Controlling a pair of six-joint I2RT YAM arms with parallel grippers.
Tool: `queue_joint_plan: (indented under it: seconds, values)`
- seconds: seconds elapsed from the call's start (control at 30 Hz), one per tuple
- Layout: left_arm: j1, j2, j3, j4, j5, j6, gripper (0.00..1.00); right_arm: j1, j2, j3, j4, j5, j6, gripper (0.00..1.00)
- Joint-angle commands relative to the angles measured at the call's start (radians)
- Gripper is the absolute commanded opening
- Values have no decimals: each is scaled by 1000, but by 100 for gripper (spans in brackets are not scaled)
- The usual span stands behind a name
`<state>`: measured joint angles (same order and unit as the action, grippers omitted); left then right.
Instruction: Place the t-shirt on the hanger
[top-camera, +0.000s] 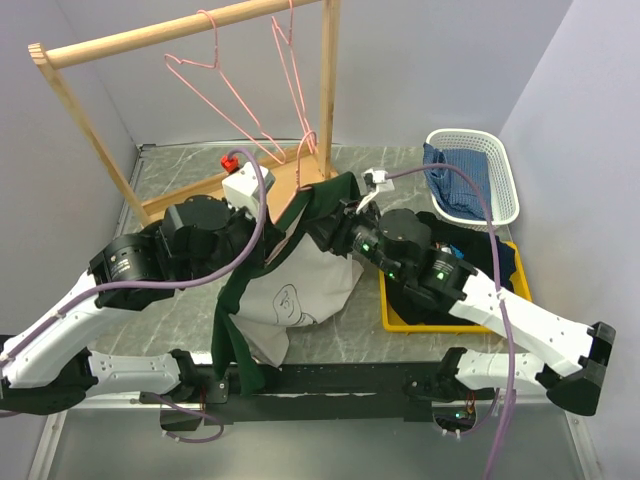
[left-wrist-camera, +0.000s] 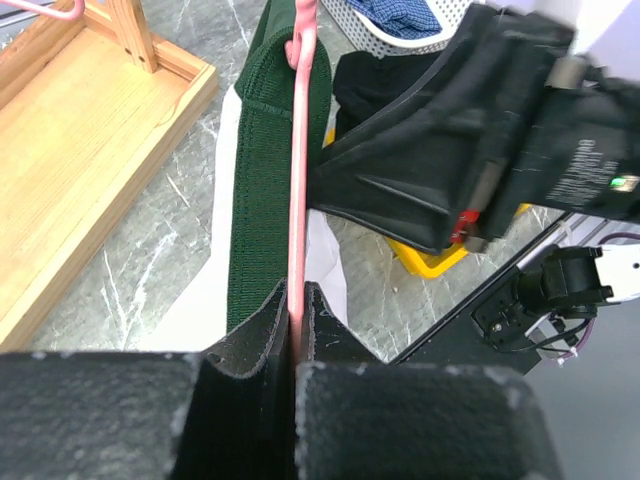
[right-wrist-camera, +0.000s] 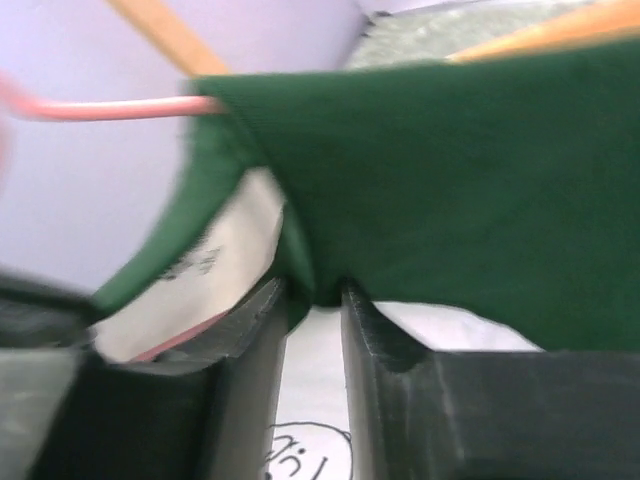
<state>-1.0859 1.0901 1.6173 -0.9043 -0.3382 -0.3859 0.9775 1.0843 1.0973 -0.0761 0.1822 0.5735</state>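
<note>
The cream t-shirt with dark green sleeves hangs in the air between my two arms, its chest graphic facing the camera. My left gripper is shut on the pink wire of the hanger, which runs up along the green collar. The hanger's hook pokes out above the shirt. My right gripper is closing on a fold of the green sleeve, near the shirt's right shoulder. A pink wire shows at the sleeve's edge.
A wooden rack with two more pink hangers stands at the back, on a wooden base. A white basket with blue checked cloth is at the back right. A yellow tray with dark clothes is on the right.
</note>
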Motion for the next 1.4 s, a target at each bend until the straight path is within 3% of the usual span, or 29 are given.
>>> queue_joint_plan:
  seconds: [0.0,0.1,0.3,0.57,0.83,0.97,1.07,1.1,1.2,1.37]
  values:
    - [4,-18,56,56,-1,18,1,-5,12,82,-85,160,35,26]
    - [4,-30,50,54,-8,27,1,-31,6,122,-138,190,26,1]
    - [4,-62,23,64,8,36,1,-164,-18,179,-229,177,-16,0]
    - [4,-67,-19,68,83,70,1,-215,77,341,-295,139,-175,0]
    - [4,-55,59,58,100,82,1,-244,238,665,-428,33,-287,1]
    - [4,-35,159,1,97,108,1,-244,285,797,-522,-6,-331,12]
    - [4,-29,217,-37,99,104,1,-246,241,750,-502,-102,-331,37]
    - [4,-41,219,-45,96,88,1,-244,191,716,-484,-143,-327,53]
    - [4,-85,162,-50,99,55,1,-244,120,609,-436,-167,-313,69]
    - [4,-168,43,-65,100,-13,1,-244,60,494,-395,-171,-296,82]
